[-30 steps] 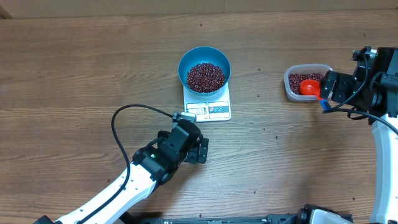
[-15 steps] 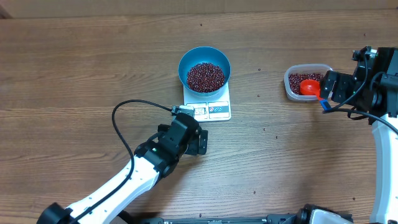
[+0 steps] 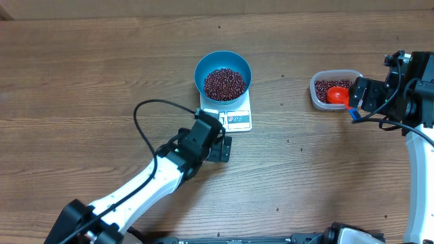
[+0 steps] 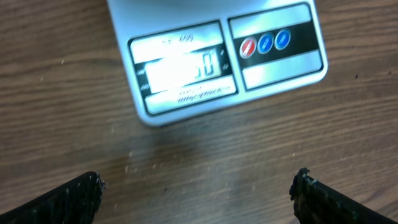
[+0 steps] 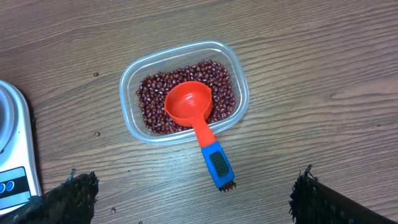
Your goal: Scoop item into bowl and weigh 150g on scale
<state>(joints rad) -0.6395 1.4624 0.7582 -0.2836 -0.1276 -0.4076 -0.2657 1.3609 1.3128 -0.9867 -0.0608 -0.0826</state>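
The blue bowl (image 3: pixel 199 73) stands on the white scale (image 3: pixel 239 120) and holds a pile of dark red beans (image 3: pixel 224 83). My left gripper (image 3: pixel 220 144) hovers open just in front of the scale's display edge, with nothing between its fingers. In the left wrist view the scale (image 4: pixel 217 62) shows a lit, blurred display above the open gripper (image 4: pixel 198 186). My right gripper (image 3: pixel 354 100) is open beside the clear tub (image 3: pixel 314 91). In the right wrist view the open gripper (image 5: pixel 194 186) is short of the scoop's blue handle (image 5: pixel 217 165).
The clear tub (image 5: pixel 127 93) holds more beans (image 5: pixel 155 102), and the scoop's red cup (image 5: pixel 188 102) rests on them with its handle over the rim. A stray bean (image 5: pixel 96 134) lies on the wood. The left arm's black cable (image 3: pixel 146 115) loops over the table.
My left arm has moved forward toward the scale's display edge, still open. The right arm, bowl, tub and scoop have not moved.
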